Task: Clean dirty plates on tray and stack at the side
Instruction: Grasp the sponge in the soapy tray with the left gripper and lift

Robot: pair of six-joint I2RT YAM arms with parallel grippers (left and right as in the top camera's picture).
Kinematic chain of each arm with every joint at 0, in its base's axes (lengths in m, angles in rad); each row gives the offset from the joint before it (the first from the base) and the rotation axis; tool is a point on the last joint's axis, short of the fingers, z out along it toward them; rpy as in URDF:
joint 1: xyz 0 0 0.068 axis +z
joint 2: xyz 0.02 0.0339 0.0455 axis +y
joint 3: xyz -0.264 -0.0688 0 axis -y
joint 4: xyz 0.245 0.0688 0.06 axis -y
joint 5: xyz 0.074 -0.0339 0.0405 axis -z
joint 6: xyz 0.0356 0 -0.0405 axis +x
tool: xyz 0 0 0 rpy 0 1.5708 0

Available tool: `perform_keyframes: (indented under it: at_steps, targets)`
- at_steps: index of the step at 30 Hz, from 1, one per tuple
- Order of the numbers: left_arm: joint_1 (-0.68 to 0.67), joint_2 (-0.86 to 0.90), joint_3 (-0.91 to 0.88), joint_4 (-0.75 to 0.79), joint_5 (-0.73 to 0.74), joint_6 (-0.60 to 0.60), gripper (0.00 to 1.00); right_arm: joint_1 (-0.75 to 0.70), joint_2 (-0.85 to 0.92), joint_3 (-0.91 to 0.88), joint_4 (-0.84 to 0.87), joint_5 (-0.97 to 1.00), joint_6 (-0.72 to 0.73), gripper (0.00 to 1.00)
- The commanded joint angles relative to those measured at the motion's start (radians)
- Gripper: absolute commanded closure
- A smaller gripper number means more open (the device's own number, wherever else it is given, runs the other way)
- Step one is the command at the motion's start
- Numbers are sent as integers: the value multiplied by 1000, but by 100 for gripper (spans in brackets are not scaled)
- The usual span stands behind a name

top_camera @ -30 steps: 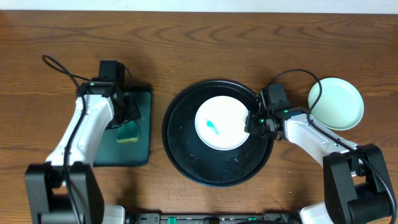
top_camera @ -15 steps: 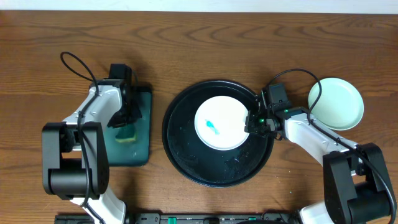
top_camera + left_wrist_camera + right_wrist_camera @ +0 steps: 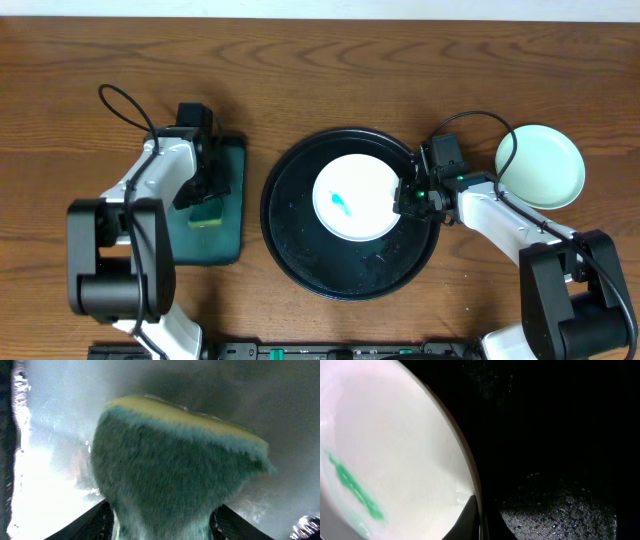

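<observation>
A white plate (image 3: 357,197) with a teal smear lies in the round black tray (image 3: 300,262). My right gripper (image 3: 406,198) is shut on the plate's right rim; the right wrist view shows the plate (image 3: 395,455), the pinching fingers (image 3: 479,520) and the tray floor (image 3: 560,435). A mint-green plate (image 3: 541,166) rests on the bare wood at the right. My left gripper (image 3: 203,190) is part open around a green-and-yellow sponge (image 3: 207,211) over the dark green tray (image 3: 205,248). The left wrist view shows the sponge (image 3: 175,485) between the fingers (image 3: 162,527). A third plate is not in view.
Brown wood tabletop (image 3: 320,70) surrounds both trays. Cables loop from each arm, one near the left arm (image 3: 120,105) and one by the mint plate (image 3: 500,130).
The left arm has lowered over the green tray. The right gripper and white plate have not moved.
</observation>
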Motion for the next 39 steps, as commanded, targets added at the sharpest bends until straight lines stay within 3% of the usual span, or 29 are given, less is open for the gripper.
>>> perform_keyframes:
  at_steps: [1, 5, 8, 23, 36, 37, 38, 39]
  targets:
    - [2, -116, 2, -22, 7, -12, 39, 11, 27, -7, -16, -30, -15, 99]
    - [2, -203, 2, -47, 9, -12, 40, 11, 27, -7, -13, -30, -15, 99]
    - [2, -222, 2, -47, 9, -12, 52, 11, 27, -7, -11, -30, -15, 98]
    - [22, -199, -165, 104, 10, -60, 52, 11, 27, -7, -12, -30, -15, 99]
    - [21, -87, -167, 191, 36, -37, 56, 11, 27, -7, -23, -30, -15, 99]
    - [21, -77, -167, 200, 36, -36, 58, 11, 27, -7, -25, -30, -15, 99]
    - [21, -70, -167, 206, 36, -33, 67, 11, 27, -7, -28, -30, -15, 99]
    - [21, -69, -167, 211, 36, -29, 86, 11, 27, -7, -32, -30, -15, 99]
